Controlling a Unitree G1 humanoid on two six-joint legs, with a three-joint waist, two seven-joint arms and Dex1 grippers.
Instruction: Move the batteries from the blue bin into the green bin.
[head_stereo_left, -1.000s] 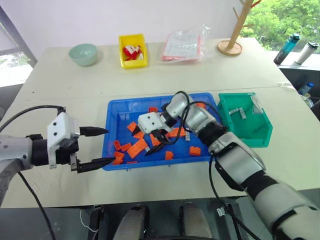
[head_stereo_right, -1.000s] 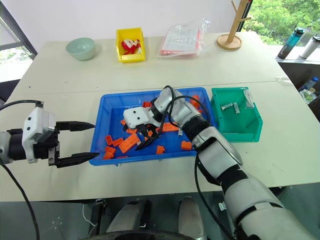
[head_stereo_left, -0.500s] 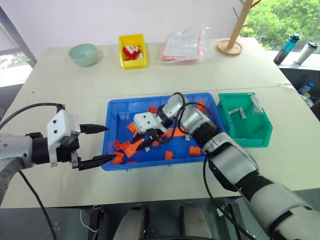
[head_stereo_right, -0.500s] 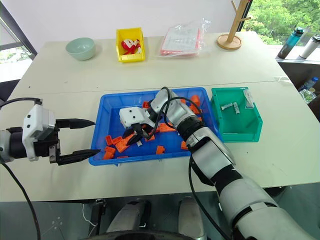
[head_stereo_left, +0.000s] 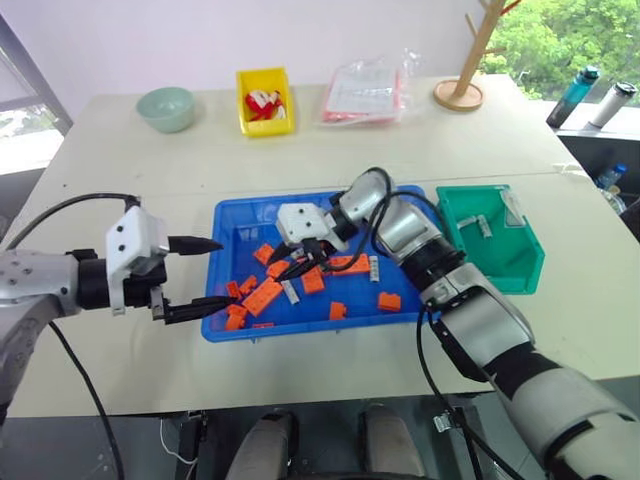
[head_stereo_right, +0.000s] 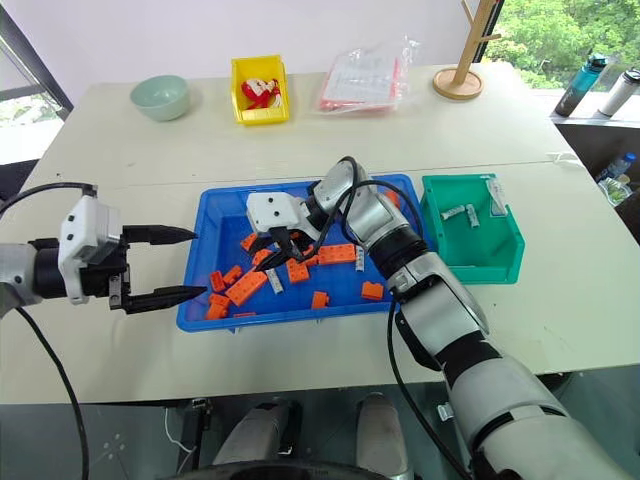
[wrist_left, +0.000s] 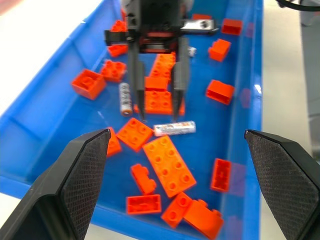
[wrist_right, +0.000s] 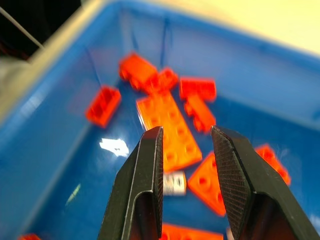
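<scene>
The nearest battery (head_stereo_left: 289, 291) lies on the floor of the blue bin (head_stereo_left: 250, 203), just at 6 o'clock of the right hand (head_stereo_left: 290, 268), and the next move turns on that short offset. The right hand hangs over the middle of the bin with its fingers narrowed to a slim gap and nothing between them; in its own wrist view only bricks and a bit of silver show through the gap. The battery's long axis runs roughly from 12 to 6 o'clock in the head views, and the left wrist view shows the fingertips almost over it, one tip close above it. I judge the hand must come down and a little toward 6 o'clock, so that its fingers straddle the thin side of the battery without catching the orange bricks (head_stereo_left: 262, 296) beside it. A second battery (head_stereo_left: 374, 267) rests at about 3 o'clock of the hand, nearer the green bin (head_stereo_left: 500, 275), which stands at 3 o'clock of the blue one on the desk (head_stereo_left: 150, 170). The left hand (head_stereo_left: 212, 273) waits wide open and empty at the bin's 9 o'clock edge, farther from both batteries.
</scene>
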